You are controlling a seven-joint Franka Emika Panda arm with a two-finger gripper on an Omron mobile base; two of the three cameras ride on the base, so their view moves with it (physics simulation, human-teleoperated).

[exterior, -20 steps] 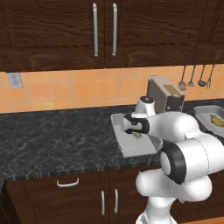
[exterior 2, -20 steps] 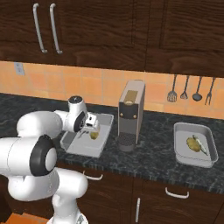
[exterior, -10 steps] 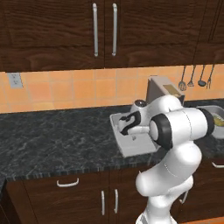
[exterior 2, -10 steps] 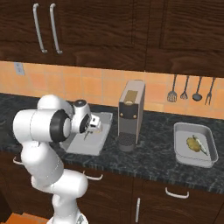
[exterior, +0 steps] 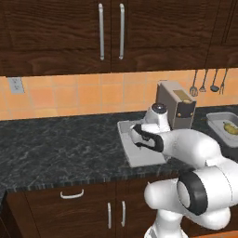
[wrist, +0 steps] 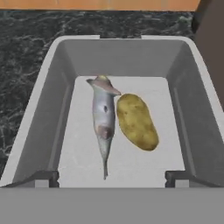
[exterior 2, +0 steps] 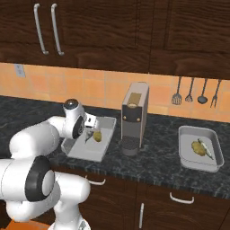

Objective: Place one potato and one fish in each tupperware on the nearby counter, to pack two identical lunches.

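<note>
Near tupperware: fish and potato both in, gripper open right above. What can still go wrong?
1. The gripper hangs low over the tupperware; lifting off at a slant could clip the rim and shove it.
2. Fish lies against potato between the fingertips; any dip could knock them.

No readable text, label, brand, number or sign in any view. Trays, coffee machine, cabinets, wall tiles: all plain, no markings legible.
</note>
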